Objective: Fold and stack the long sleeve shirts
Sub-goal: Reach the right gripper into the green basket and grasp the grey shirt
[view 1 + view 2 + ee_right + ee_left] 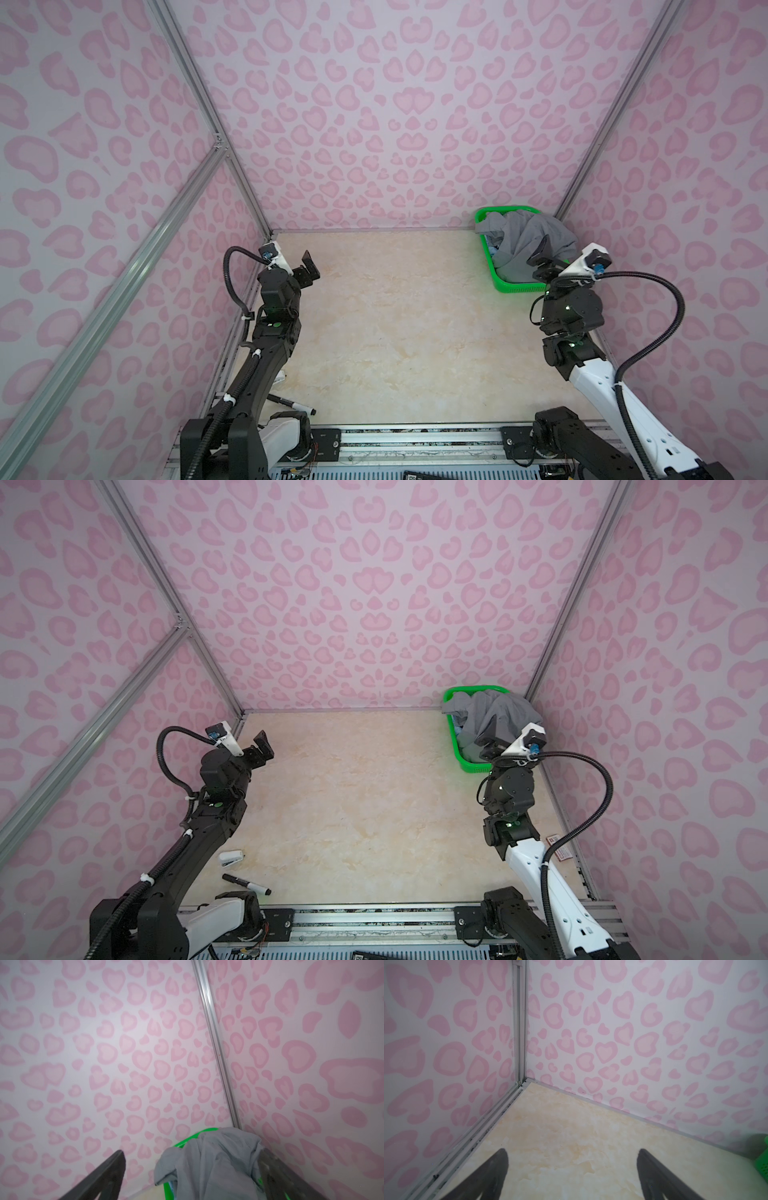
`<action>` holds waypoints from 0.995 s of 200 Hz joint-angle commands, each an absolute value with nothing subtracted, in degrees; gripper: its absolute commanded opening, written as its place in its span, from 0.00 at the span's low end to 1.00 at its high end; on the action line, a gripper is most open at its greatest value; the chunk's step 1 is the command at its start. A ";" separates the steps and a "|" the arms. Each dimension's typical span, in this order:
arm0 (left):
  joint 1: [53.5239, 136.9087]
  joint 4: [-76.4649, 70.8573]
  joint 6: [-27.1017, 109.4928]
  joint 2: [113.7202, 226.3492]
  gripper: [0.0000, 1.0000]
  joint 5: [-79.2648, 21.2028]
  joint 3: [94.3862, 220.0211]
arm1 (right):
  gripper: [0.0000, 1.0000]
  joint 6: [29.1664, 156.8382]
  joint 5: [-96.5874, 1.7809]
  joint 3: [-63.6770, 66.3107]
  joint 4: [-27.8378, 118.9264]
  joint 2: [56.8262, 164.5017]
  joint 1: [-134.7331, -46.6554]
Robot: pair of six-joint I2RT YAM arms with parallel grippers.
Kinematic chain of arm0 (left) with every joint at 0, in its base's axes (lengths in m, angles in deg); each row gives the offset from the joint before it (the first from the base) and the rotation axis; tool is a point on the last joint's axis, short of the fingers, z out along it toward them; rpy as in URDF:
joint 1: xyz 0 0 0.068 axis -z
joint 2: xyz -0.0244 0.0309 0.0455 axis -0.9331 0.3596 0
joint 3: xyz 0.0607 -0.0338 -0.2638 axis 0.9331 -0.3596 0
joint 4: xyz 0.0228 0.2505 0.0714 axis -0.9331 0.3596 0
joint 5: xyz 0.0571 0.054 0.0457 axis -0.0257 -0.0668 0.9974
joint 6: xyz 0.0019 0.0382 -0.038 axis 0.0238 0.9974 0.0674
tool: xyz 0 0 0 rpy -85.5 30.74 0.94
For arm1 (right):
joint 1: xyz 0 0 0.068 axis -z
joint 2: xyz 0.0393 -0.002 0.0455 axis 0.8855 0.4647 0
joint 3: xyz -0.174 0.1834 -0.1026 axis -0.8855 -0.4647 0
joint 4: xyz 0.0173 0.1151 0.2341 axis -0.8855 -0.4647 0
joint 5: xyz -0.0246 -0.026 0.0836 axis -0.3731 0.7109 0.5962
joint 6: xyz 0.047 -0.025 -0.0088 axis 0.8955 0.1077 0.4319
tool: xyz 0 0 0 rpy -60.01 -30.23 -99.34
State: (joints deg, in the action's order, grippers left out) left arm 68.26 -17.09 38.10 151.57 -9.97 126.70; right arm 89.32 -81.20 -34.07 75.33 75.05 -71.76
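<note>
The walls are pale lilac-white, covered in pink heart-like leopard spots, and the table is cream with faint marbling. The basket is bright green, the shirt in it plain mid-grey, with a scrap of light blue cloth showing beside it.

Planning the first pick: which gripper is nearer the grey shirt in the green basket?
Right. The right gripper is open, high up and just short of the grey shirt in the basket; the left gripper is open across the table, near the left wall.
</note>
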 commanded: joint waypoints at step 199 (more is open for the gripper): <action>70.30 23.61 27.15 140.01 0.97 -24.36 132.38 | 0.48 95.34 -63.56 32.89 13.07 143.26 -63.66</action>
State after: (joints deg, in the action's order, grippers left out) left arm 70.12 23.94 26.16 140.45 -24.61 132.40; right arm 95.57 -71.87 30.82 16.33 140.95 -64.90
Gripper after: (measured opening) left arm 0.973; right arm 0.579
